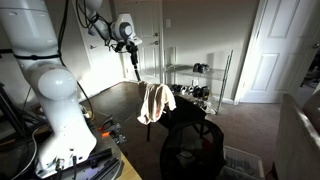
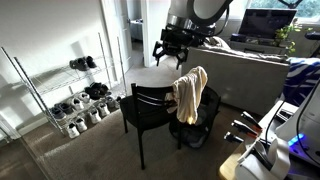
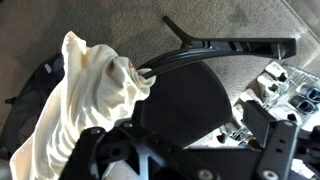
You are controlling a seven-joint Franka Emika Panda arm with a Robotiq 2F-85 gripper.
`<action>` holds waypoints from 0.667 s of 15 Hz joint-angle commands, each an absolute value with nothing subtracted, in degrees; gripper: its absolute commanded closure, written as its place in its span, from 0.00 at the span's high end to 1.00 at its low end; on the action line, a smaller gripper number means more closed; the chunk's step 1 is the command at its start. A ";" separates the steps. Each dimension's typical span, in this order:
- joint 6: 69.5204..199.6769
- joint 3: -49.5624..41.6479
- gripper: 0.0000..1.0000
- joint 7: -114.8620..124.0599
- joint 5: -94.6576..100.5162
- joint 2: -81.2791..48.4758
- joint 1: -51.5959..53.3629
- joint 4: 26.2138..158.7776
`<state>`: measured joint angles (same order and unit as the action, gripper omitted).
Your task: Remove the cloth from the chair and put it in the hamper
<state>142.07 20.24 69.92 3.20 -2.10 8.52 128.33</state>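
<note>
A cream cloth (image 1: 155, 100) hangs over the backrest of a black chair (image 1: 185, 112). Both also show in an exterior view, cloth (image 2: 188, 92) and chair (image 2: 150, 103). A black mesh hamper (image 1: 195, 152) stands on the floor by the chair and shows behind the cloth (image 2: 198, 128). My gripper (image 1: 132, 52) (image 2: 170, 56) hovers open and empty above the chair, a little away from the cloth. In the wrist view the open fingers (image 3: 180, 140) frame the chair seat (image 3: 185, 95), with the cloth (image 3: 85, 95) to the left.
A wire shoe rack (image 2: 60, 95) with several shoes stands by the wall and also shows in an exterior view (image 1: 200, 85). A grey sofa (image 2: 255, 70) is behind the chair. A white door (image 1: 265, 50) is at the back. The floor is carpet.
</note>
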 commanded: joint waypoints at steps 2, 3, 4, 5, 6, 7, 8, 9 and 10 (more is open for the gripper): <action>145.82 14.81 1.00 74.09 -4.03 -2.80 9.93 130.39; 146.28 13.82 1.00 74.05 -5.94 -2.89 9.73 130.78; 146.91 12.97 1.00 74.62 -7.48 -2.91 9.62 131.17; 147.62 12.04 1.00 74.87 -9.16 -2.92 9.31 131.84; 148.52 11.25 1.00 75.48 -10.64 -3.17 9.18 132.30; 149.50 10.43 1.00 75.80 -12.14 -3.61 8.94 132.91; 150.82 9.75 1.00 76.65 -13.36 -4.08 8.86 133.41; 152.39 9.05 1.00 77.54 -14.53 -5.00 8.77 133.95; 153.54 8.53 1.00 78.60 -15.75 -5.35 8.75 134.40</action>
